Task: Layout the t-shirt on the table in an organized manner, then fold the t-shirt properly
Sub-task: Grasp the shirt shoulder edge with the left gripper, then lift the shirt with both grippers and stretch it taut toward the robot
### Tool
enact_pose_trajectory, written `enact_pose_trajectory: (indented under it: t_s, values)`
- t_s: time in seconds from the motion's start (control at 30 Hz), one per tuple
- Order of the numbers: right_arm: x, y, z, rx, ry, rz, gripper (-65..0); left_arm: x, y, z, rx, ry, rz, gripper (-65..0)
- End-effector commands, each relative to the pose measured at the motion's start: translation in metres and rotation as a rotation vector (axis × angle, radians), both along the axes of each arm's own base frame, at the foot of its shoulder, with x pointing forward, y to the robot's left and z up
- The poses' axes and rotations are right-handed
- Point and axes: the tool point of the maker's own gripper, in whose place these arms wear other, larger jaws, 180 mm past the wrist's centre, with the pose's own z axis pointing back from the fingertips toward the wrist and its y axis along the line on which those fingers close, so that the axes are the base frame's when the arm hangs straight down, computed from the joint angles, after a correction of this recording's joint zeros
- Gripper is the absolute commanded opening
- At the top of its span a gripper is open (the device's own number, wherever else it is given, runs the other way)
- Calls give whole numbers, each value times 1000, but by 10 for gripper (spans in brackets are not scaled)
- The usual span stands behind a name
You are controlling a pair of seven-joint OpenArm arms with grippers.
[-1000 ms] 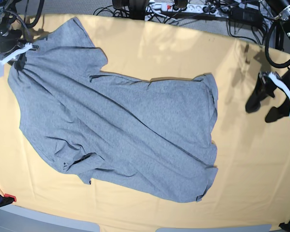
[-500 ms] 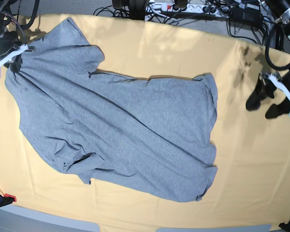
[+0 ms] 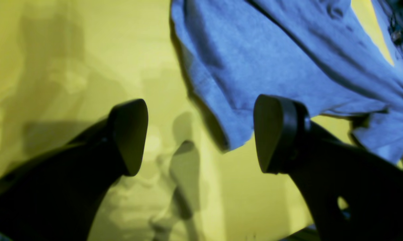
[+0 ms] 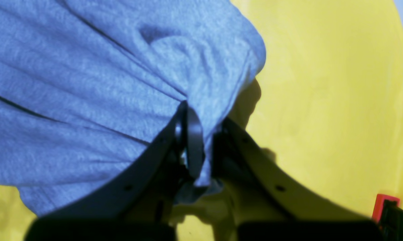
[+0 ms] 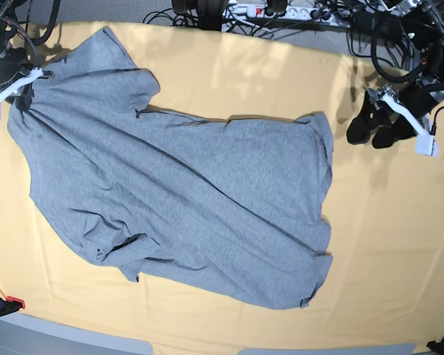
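Right jaws: our right gripper [image 4: 191, 147] is clamped narrow on a bunched edge of the shirt [image 5: 185, 192], grey cloth pinched between the fingers; in the base view it sits at the table's far left corner.

Left jaws: our left gripper [image 3: 201, 134] stands wide and holds nothing, its fingers [image 3: 129, 134] hanging above bare cloth just beside the shirt's hem corner, apart from it.

Shirt: it lies spread across the middle and left of the table [image 5: 385, 244], skewed on a diagonal, plain side up with no lettering in view. One sleeve is tucked under itself at the near edge, the hem on the right curls over, and long creases run through the body.

Done: we judge the layout only part made; the shirt is opened out and mostly flat, with one corner gripped.

Left: we reckon the hem corner must be taken, the cloth pulled square and the sleeve freed. No fold has been made yet.
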Motion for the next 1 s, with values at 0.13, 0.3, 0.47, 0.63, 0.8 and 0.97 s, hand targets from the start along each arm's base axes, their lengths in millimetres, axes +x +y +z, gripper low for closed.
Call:
enact_pose_trajectory:
  t_s: [0.13,0.3,0.47,0.63,0.8,0.97]
  values:
    - [4,-2,10,-24,-32,11,-650,12,-5,-7,-74,-1,5,-156]
    - [4,-3,11,-25,-32,11,-650,8,-36,-31,-163,68,-84,-156]
    - [4,-3,11,-25,-32,11,-650,6,-79,-32,-193,32,-243,-156]
    - [4,-3,10,-25,-31,11,-650,13,-101,-31,-181,31,-317,-156]
    - [4,-3,10,-25,-31,11,-650,30,-91,-23,-133,4,-295,-300]
    - [4,-2,10,-29,-30,23,-650,38,-66,-11,-88,-8,-272,-650]
